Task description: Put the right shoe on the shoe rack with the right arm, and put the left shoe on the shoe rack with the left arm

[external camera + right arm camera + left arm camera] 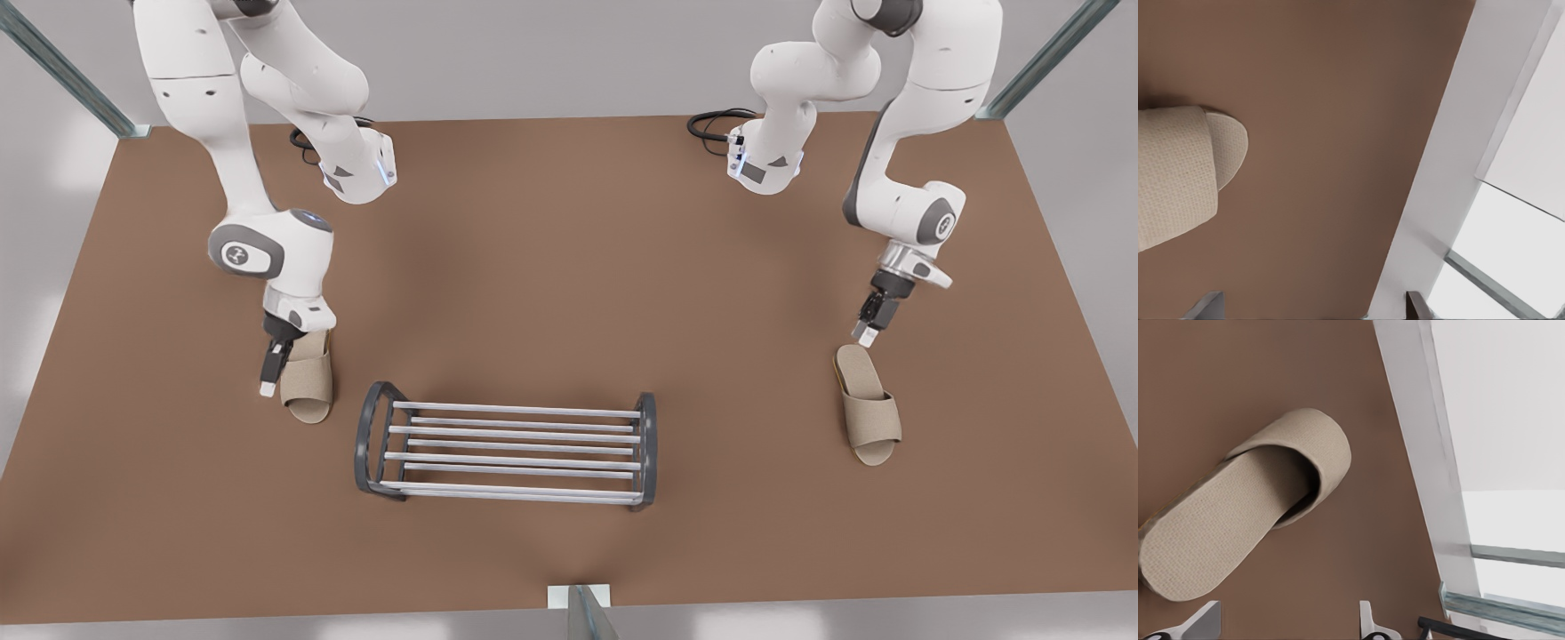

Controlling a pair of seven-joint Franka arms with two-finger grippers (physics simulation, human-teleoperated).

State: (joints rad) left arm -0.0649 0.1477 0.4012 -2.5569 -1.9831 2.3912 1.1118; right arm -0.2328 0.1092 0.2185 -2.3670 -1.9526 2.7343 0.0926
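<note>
The rack is made up of thin silver bars held between two dark grey arched end frames. It is set on the brown table about midway along the near edge and a little back from it, its long axis parallel to that edge.

Two beige woven slippers, each with a broad band over the front, are laid flat on the table. The right shoe is found between the rack and the table edge at the front view's left, its toe pointed at the near edge; its heel is hidden by the arm. The left shoe is placed nearer the opposite edge, well apart from the rack, heel toward the far edge and toe toward the near edge, turned slightly outward.

The right end effector is held low just beside the right shoe, spread wide and empty. The left end effector is poised just above the left shoe's heel, likewise spread and empty.
</note>
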